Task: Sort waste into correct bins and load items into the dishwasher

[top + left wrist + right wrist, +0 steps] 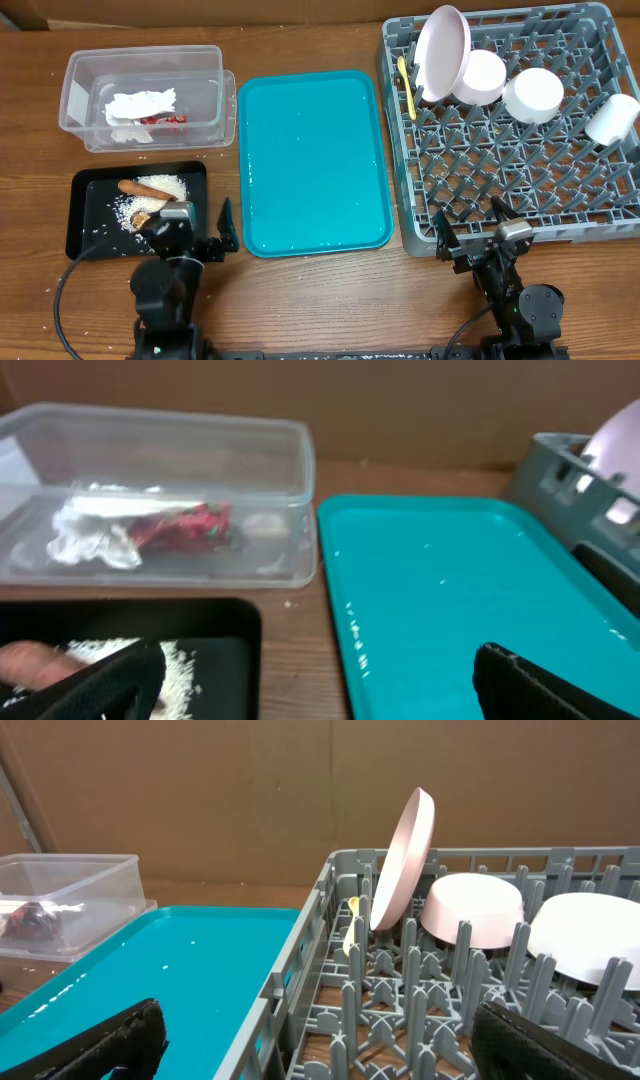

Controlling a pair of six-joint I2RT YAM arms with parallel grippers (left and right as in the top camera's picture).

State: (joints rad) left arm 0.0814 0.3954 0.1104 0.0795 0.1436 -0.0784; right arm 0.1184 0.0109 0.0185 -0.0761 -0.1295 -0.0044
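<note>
Both left tool (190,228) and right tool (470,232) spread, empty; teal tray (312,160) between black tray (80,236) and rack (520,190).

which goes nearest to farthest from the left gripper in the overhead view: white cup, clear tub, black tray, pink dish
1. black tray: right beside the left gripper, on its left side.
2. clear tub: beyond the black tray, far left of the table.
3. pink dish: on edge in the far left part of the dish rack.
4. white cup: at the rack's right edge.
</note>
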